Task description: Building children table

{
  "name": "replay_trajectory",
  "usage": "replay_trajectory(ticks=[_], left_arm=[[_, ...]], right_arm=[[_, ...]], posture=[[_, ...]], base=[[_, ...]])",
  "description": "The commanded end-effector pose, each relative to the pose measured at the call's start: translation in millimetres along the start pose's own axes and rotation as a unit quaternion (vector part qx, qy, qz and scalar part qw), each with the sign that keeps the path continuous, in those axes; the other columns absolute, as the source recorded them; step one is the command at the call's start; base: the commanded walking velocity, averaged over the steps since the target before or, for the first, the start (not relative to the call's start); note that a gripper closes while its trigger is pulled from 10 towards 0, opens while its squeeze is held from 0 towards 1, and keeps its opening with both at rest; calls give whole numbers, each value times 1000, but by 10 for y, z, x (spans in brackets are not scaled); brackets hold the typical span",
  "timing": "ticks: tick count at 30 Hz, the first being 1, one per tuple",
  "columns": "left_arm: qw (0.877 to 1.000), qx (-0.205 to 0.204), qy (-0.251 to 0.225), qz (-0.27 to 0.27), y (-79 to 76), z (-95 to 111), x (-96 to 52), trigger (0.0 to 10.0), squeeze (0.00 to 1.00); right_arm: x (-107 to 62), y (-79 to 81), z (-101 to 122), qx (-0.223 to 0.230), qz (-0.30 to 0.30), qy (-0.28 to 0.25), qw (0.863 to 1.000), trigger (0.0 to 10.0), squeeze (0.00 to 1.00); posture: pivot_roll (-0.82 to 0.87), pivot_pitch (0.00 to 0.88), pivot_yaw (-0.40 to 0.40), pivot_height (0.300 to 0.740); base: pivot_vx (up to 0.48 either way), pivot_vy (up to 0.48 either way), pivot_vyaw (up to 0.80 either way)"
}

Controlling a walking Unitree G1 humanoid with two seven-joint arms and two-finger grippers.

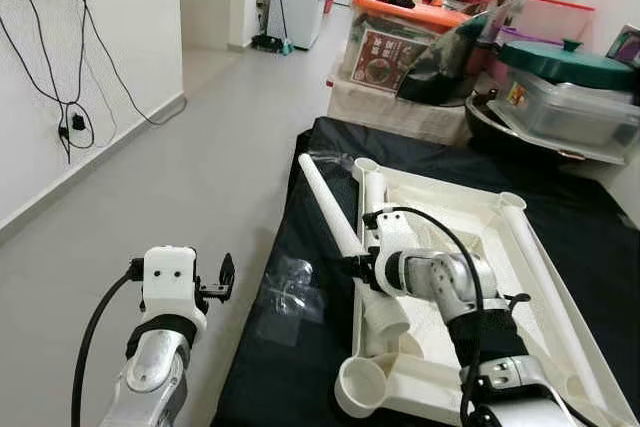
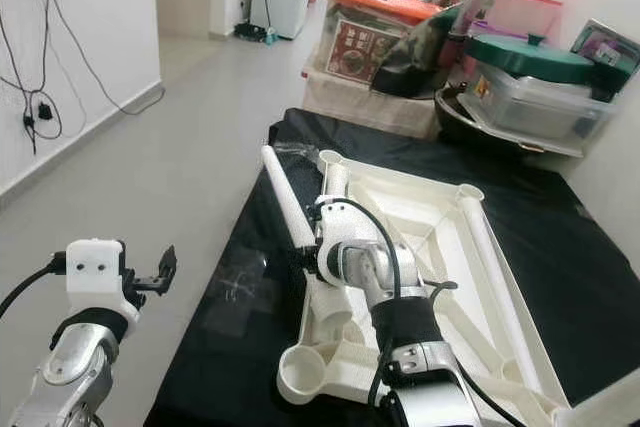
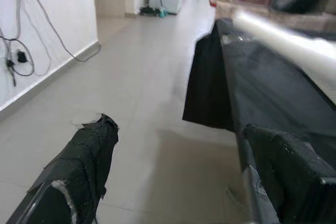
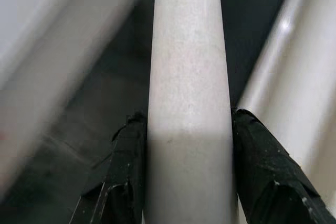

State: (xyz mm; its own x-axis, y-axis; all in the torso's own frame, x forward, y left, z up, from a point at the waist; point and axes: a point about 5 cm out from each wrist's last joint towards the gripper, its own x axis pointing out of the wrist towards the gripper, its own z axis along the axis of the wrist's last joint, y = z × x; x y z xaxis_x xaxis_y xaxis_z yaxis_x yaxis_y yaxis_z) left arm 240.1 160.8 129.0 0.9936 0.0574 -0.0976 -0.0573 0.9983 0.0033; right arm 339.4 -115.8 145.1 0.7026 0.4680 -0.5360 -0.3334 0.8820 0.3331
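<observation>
A white plastic tabletop (image 1: pixel 470 247) lies upside down on a black cloth (image 1: pixel 590 247), its ribbed underside facing up and round sockets moulded at the corners. The near-left socket (image 1: pixel 362 385) is an open cup. Two legs lie inside the tray-like underside: one (image 1: pixel 535 262) along its right rim, another along its left rim.

The right gripper (image 4: pixel 181 145) is clamped on a third leg (image 1: pixel 330 209) — a smooth, matte white tapered tube. In the right wrist view its two black, tape-wrapped fingers (image 4: pixel 126 171) press against opposite sides of the tube. In the left eye view this leg slants along the tabletop's left edge, its far end pointing away from the robot over the cloth. The silver right arm reaches in from the lower right, a black cable looping over its wrist.

The left gripper (image 1: pixel 222 277) hangs over the grey tiled floor (image 1: pixel 200 167), beside the cloth's hanging left edge and well apart from the tabletop. Its fingers (image 3: pixel 86 166) stand spread, with nothing between them.

A crumpled clear plastic bag (image 1: pixel 285 297) lies on the cloth, just left of the tabletop.

Beyond the cloth stands clutter — a lidded clear box with a green lid (image 1: pixel 565 62), an orange-lidded box (image 1: pixel 420 12) and a dark pan (image 1: pixel 500 127). Black cables (image 1: pixel 65 107) hang on the white wall at left.
</observation>
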Motion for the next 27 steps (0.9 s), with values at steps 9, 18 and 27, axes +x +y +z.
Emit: replay_trajectory(ticks=[9,18,27], left_arm=[[999,-6,0,-32,-57,13,20,10000,0],[968,-110,-35,-225,-366,267,33,10000,0],[934,-115,-15,-339,-497,266,-79,10000,0]], right_arm=[[-429,580,626,-5,174,-134,976,0,0],[-577,726,907,-15,145,-297,944,0,0],[-527,804,926,-41,69,-389,918,0,0]], posture=[[82,0,-137,740],[86,0,-120,740],[110,0,-109,740]], base=[[0,0,0],[0,0,0],[0,0,0]])
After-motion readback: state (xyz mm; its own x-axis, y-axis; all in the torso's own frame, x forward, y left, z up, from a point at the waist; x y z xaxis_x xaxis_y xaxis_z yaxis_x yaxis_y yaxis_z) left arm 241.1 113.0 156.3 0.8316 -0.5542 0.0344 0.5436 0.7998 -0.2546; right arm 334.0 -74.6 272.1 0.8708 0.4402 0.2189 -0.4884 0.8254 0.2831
